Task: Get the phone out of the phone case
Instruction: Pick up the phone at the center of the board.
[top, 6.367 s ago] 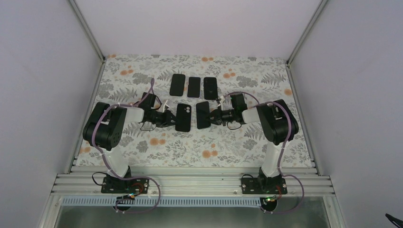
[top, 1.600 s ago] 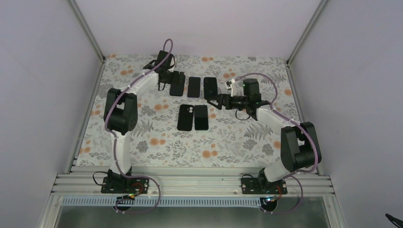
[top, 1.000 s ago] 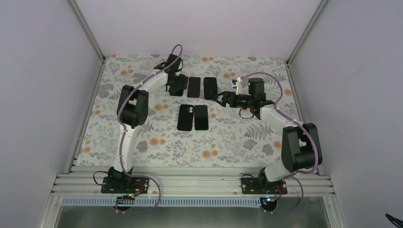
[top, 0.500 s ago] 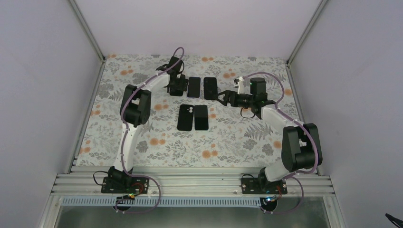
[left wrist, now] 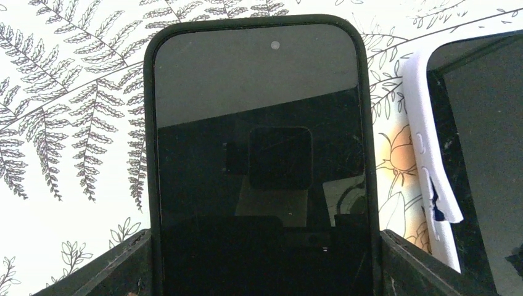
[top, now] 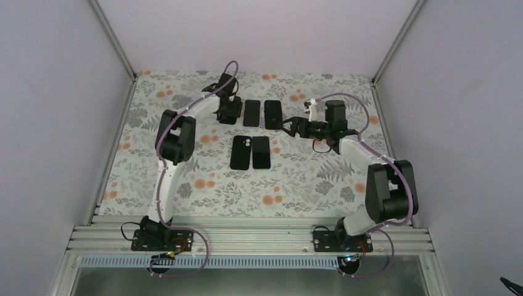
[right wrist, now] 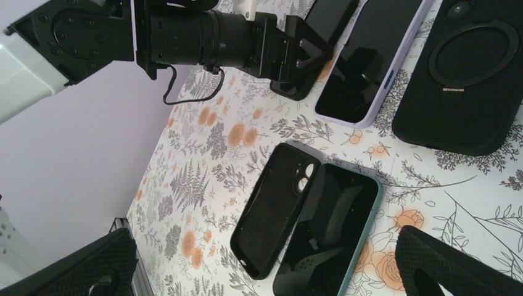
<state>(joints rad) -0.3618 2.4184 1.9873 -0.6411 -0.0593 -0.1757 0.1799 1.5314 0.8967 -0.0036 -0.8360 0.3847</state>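
A phone in a black phone case [left wrist: 259, 123] lies screen up at the left end of the back row [top: 232, 98]. My left gripper [left wrist: 265, 237] is down over its middle. One finger presses against each long edge of the case, so the gripper is shut on it. In the top view the left gripper [top: 229, 113] covers most of this phone. My right gripper [top: 290, 128] hovers just right of the back row, open wide with nothing between its fingers [right wrist: 92, 262].
A phone in a pale case [top: 251, 113] and a black ring-backed case [top: 273, 115] fill the rest of the back row. Nearer lie an empty black case [right wrist: 274, 209] and a bare teal-edged phone [right wrist: 327, 228]. Grey walls enclose the floral mat [top: 185, 185].
My left gripper reached the back-left phone, lowered over it, and its jaws narrowed onto the case sides. The right gripper rose well up from the mat and opened wide.
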